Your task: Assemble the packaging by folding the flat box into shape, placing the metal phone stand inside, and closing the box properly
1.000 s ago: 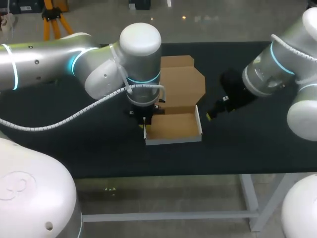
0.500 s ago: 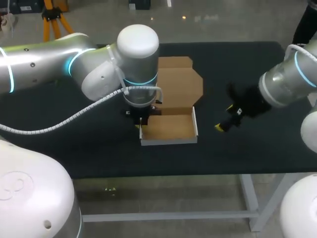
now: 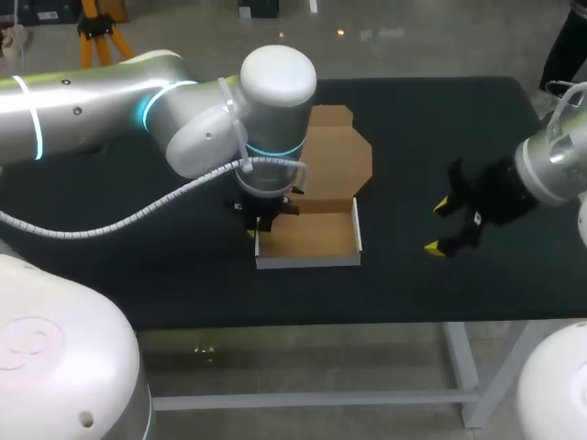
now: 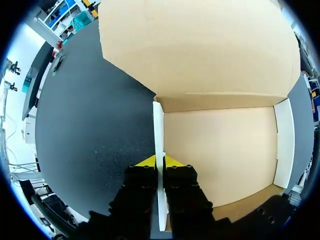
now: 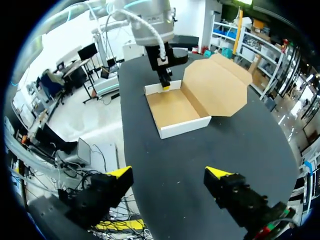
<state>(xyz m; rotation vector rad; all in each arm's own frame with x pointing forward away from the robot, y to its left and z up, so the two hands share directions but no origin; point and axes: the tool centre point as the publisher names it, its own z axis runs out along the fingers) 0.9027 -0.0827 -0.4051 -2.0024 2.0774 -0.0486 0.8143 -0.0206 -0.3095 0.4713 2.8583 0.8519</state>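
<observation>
The cardboard box (image 3: 309,236) lies on the black table as an open tray with white side walls. Its brown lid (image 3: 337,163) is folded back flat behind it. My left gripper (image 3: 256,233) comes down from above and is shut on the tray's left wall (image 4: 158,127). One yellow tip is inside the wall and one outside, as the left wrist view (image 4: 160,162) shows. The tray floor (image 4: 220,150) is bare. My right gripper (image 3: 437,226) hangs open to the right of the box, well apart from it. In the right wrist view the box (image 5: 175,107) lies ahead of its spread fingers (image 5: 169,172). No phone stand is in view.
The black table (image 3: 165,266) has bare surface left of the box and between the box and my right gripper. Its front edge (image 3: 303,323) runs close below the tray. The left arm's cable (image 3: 138,218) loops over the table's left part.
My right arm has drawn back to the right and toward the front edge, away from the box. The tray has slid a little to the left in my left gripper's grip.
</observation>
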